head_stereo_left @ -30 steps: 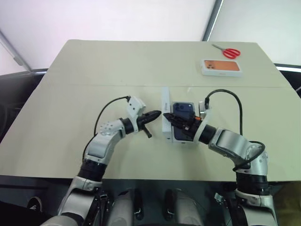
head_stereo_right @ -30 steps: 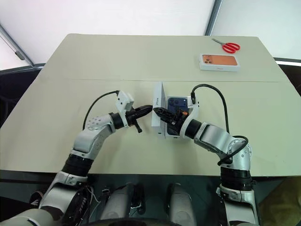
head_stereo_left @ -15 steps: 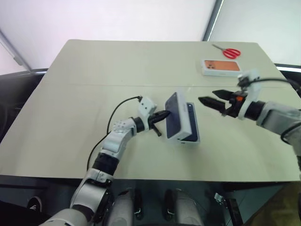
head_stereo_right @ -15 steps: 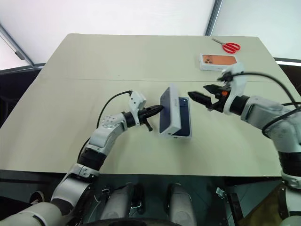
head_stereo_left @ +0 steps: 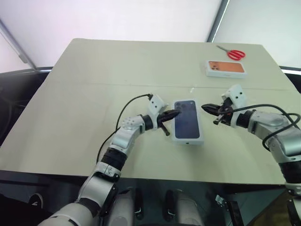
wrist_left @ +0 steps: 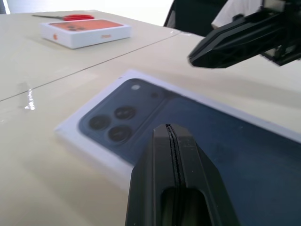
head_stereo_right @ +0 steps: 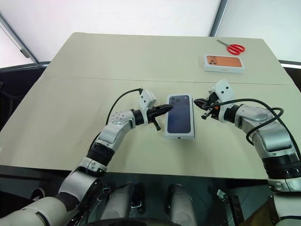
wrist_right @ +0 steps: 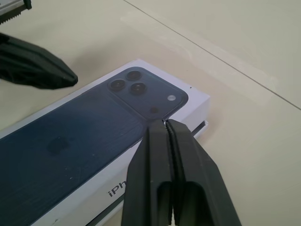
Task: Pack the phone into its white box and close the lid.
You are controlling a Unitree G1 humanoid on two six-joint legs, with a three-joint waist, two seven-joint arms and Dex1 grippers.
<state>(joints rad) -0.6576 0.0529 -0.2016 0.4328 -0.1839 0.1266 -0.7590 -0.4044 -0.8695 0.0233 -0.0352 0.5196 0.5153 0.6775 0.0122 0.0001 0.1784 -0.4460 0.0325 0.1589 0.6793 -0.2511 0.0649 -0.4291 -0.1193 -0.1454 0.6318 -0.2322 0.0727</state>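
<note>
Lid (head_stereo_left: 188, 121) now lies flat over the white box, no longer tilted up on edge; its top carries a dark navy phone print, camera cluster far-left. It sits mid-tabletop (head_stereo_left: 94, 94), between the clenched left tool (head_stereo_left: 176, 113) and clenched right tool (head_stereo_left: 205, 108), both empty.

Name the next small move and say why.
Probably press the shut left fingers down on the lid: it lies flat, but the right wrist view shows a dark gap under one corner, so it may not be fully seated.
</note>
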